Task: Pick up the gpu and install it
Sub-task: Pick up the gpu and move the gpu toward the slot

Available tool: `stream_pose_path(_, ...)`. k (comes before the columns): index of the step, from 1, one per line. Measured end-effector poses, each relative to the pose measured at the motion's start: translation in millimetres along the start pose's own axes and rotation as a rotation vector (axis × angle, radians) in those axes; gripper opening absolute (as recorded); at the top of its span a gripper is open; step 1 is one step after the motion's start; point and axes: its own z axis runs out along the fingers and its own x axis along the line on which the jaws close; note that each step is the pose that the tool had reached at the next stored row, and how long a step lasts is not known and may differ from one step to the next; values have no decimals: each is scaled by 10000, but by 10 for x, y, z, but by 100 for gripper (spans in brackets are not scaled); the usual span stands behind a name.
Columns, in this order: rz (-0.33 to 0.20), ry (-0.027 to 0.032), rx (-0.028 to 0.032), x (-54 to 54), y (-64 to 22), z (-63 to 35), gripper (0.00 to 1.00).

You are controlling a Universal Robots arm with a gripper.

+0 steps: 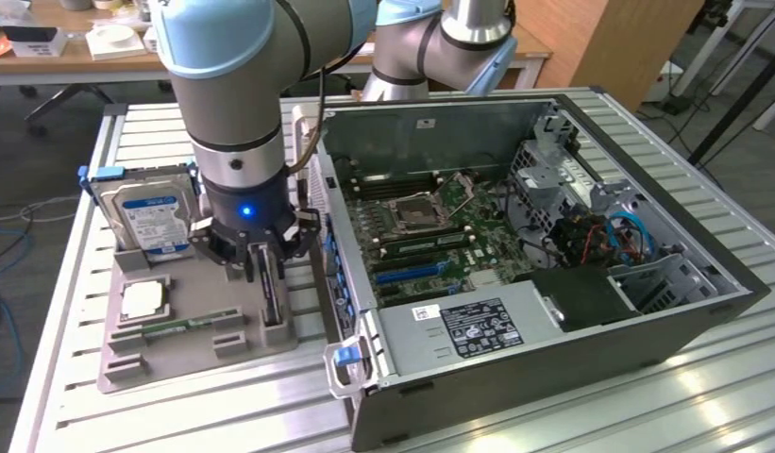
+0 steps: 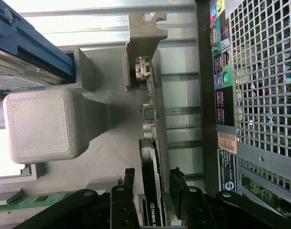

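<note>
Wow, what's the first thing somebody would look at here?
The big grey and blue robot arm reaches straight down to a grey tray of computer parts. On the exterior view's right lies an open computer case, insides showing. The arm's tool stands open, a finger on each side of the gpu, a thin card standing on edge.

Bright even overhead light, glare streaks on the table (image 1: 708, 382) slats, wrist view's far edge blown out white, case (image 1: 412, 123) interior and gpu (image 2: 152, 200) shadowed.
</note>
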Motion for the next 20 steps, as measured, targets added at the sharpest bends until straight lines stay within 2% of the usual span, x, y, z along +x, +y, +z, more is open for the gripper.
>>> stream_pose_path(8, 0, 0, 0, 0, 0, 0, 43)
stream_pose_path(11, 0, 0, -1, 0, 0, 0, 41)
stream_pose_path(12, 0, 0, 0, 0, 0, 0, 35)
stream_pose_path(20, -2, 0, -5, 0, 5, 3, 35)
